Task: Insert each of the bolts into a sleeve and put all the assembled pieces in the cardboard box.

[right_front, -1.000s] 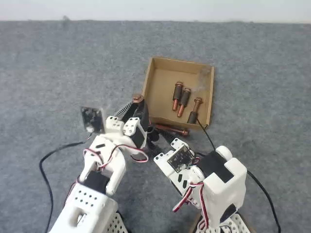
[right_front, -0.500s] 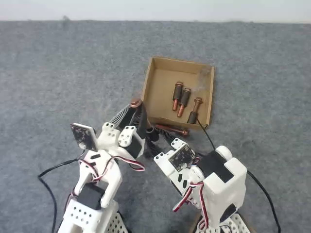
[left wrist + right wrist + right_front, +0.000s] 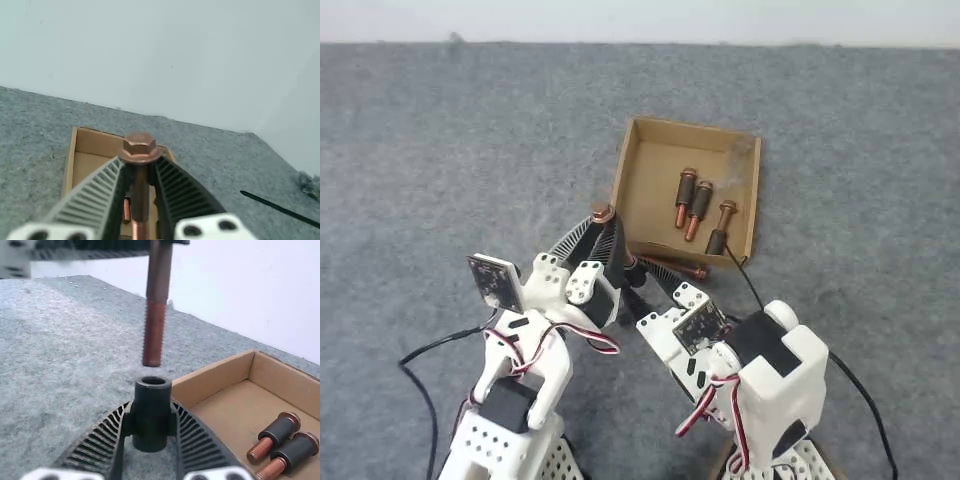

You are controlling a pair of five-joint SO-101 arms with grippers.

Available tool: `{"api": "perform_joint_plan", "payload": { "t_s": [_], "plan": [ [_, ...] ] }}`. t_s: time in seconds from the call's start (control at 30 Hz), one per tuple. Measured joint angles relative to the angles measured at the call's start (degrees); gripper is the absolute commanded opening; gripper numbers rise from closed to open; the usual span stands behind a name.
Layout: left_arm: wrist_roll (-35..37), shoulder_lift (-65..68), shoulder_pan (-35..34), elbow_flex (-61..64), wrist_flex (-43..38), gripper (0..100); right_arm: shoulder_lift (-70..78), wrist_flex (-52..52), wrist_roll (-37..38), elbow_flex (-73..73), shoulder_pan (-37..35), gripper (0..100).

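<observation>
Right, bolt [image 3: 136, 150] first: it's upright, hex head up, threaded end down, pinched at the shank between the ribbed fingers [image 3: 102, 187] of the L gripper [image 3: 137, 167]. It sits just outside the box [image 3: 756, 200], by the corner nearest the L arm. In the R wrist view its tip hangs just above the sleeve [image 3: 151, 400] w/ a small gap between them, so it's not in yet; I can't tell if the two are truly lined up in depth.

Sleeve is black, upright, open mouth up. R gripper [image 3: 151, 422] is clamped on it, one finger on each side. It's also outside the box, just off the wall nearest the arms.

A loose bolt [image 3: 675, 267] lies flat on the carpet [image 3: 470, 130], just beside that same box wall and roughly parallel to it.

Inside the box I count 3 assembled pcs: two [image 3: 685, 197] [image 3: 699, 210] side by side near the middle, and a third [image 3: 720, 228] toward the R-hand wall, its dark end near the wall closest to the arms.

A black cable [image 3: 745, 275] runs from that box wall back to the R arm. White wall [image 3: 175, 50] stands beyond the far side of the box.
</observation>
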Motion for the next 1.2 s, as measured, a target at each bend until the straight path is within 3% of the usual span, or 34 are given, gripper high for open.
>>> {"api": "perform_joint_plan", "payload": {
  "t_s": [0.43,0.67,1.2],
  "plan": [
    [-0.44,0.0,0.0,0.0,0.0,1,0.0,0.0,0.0,0.0,0.0,0.6],
    [-9.85,0.0,0.0,0.0,-0.26,1,0.0,0.0,0.0,0.0,0.0,0.6],
    [-10.29,0.0,3.08,0.0,-1.05,1,0.0,0.0,0.0,0.18,0.0,0.6]
  ]
}}
